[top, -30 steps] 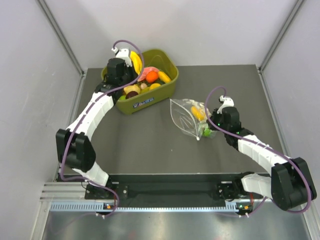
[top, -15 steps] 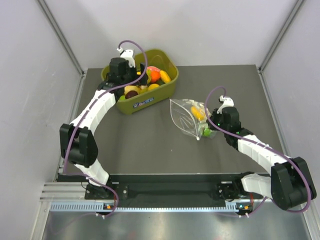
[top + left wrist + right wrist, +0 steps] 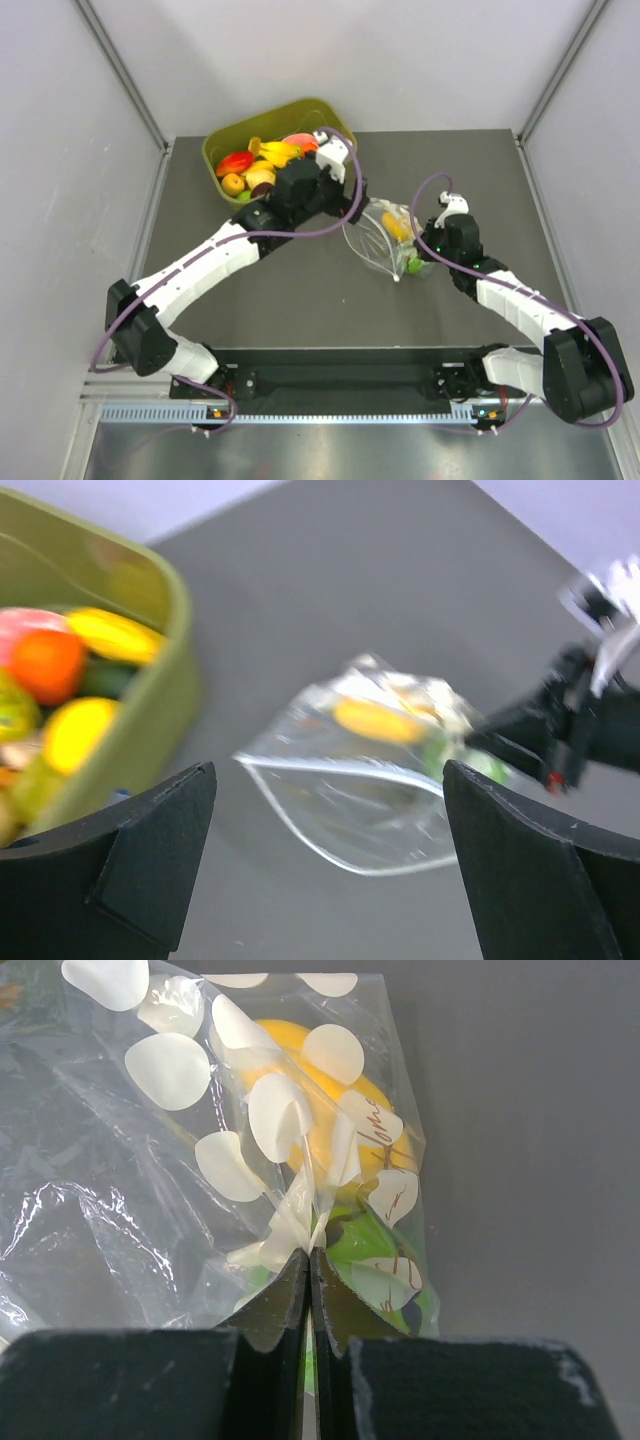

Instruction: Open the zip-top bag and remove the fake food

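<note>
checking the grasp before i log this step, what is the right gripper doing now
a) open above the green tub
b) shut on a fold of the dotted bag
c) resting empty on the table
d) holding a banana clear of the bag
B: in the right wrist view the right gripper is shut, with a dotted fold of the zip-top bag pinched between its fingers and the fake food inside the bag.

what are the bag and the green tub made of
The zip-top bag looks like thin clear plastic film: it crinkles and glints, with white printed dots. The tub seems rigid olive plastic, smooth with a dull sheen, though blurred.
</note>
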Robot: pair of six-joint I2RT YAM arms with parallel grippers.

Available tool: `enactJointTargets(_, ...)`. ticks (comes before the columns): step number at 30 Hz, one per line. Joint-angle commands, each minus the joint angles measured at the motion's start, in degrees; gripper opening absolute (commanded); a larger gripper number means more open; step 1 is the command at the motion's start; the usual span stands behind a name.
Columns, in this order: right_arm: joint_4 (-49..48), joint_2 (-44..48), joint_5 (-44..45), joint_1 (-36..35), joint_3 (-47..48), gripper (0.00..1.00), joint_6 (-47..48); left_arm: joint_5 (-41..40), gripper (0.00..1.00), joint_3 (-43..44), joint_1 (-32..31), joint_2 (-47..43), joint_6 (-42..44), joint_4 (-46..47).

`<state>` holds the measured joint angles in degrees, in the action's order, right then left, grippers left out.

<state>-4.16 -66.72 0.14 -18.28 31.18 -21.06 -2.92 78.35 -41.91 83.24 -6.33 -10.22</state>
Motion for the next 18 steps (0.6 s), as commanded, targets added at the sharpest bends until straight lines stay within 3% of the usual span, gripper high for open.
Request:
enactJointTargets(1, 8.3, 1.1, 1.2, 0.7, -0.7, 0.0, 0.8, -2.4, 0.99, -3.5, -3.8, 1.6, -2.9, 1.8)
enactJointTargets(7, 11.9, 3.2, 3.9, 0.7, -0.4, 0.0, 0.5, -6.0, 0.99, -5.5, -9.0, 7.0, -7.5, 5.5)
enactJointTargets(12, 14.6, 6.0, 6.4, 0.8, -0.3, 0.0, 0.8, -4.5, 0.99, -17.2, -9.0, 1.9, -11.5, 22.3)
enactJointTargets(15, 15.4, 6.6, 7.3, 0.6, 0.4, 0.0, 0.8, -4.2, 0.99, -22.3, -8.9, 0.1, -12.0, 27.3)
enactJointTargets(18, 15.6, 6.5, 6.3, 0.7, 1.0, 0.0, 0.8, 1.1, 0.88, -25.5, -8.7, -0.1, -10.2, 35.6)
